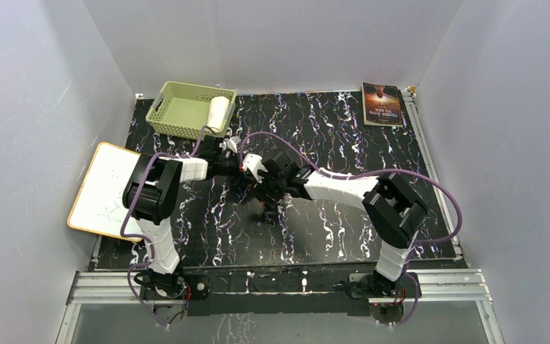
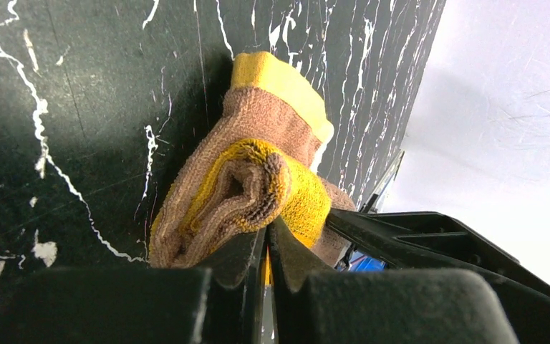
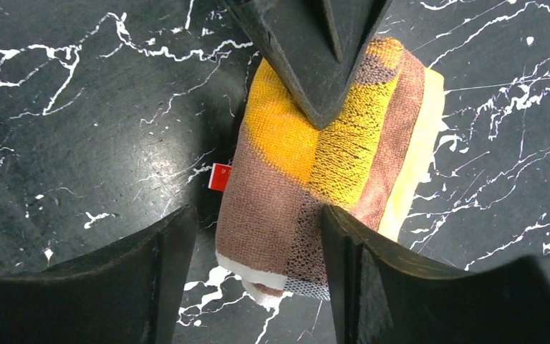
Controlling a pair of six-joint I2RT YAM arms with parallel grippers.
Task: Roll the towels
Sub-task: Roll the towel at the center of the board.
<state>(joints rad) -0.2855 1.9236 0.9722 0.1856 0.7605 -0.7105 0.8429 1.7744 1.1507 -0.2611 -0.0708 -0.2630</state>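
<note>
On the counter, well apart from the basket with the rolled white towel, lay the brown towel, loosely rolled. The left hand pinched its yellow fold, nearly shut, and the right hand hung wide open over it. A slack pinch, I reckoned, could let it uncoil.

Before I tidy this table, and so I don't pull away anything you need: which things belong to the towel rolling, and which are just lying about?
Job: brown towel, pinched by the left hand; white towel, rolled, in the green basket.
Lying about: book; white board.
</note>
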